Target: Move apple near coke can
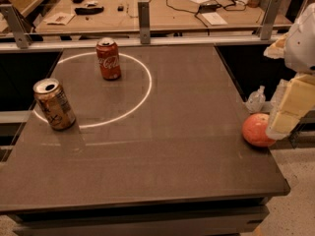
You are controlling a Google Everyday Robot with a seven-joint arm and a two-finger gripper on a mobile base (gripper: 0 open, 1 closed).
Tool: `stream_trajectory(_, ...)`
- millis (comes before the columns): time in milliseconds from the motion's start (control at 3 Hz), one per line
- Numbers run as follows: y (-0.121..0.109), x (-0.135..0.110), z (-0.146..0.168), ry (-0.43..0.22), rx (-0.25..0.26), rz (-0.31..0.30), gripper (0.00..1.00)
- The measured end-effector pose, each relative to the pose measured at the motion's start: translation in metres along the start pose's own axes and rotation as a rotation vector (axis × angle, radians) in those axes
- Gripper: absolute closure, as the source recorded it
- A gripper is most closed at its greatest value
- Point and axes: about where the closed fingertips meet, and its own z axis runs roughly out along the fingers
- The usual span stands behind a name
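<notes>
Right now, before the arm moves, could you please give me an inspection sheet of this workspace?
Surface: dark table, white circle marked on it.
Job's things: apple at right edge; coke can upright, far left, inside circle.
Clutter: tan-gold can upright on circle's left line.
Grippers: gripper just right of apple, contact unclear.
Cables: black cables on rear desk.
Surroundings: rear desk, metal rail.

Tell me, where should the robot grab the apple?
Grip the apple across its widest middle, coming down from above. It is round and smooth, and it sits right at the edge of the table, so a sideways push might roll it off. The gripper hangs at its right side in the camera view.
</notes>
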Motion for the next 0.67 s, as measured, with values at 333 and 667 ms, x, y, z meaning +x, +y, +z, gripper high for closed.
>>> stream_trajectory(333, -0.0004, 0.0002, -0.0005, 0.001, 0.004, 0.002, 0.0)
stream_trajectory(667, -0.0031, 0.0061, 0.0029, 0.015, 0.0, 0.024, 0.0)
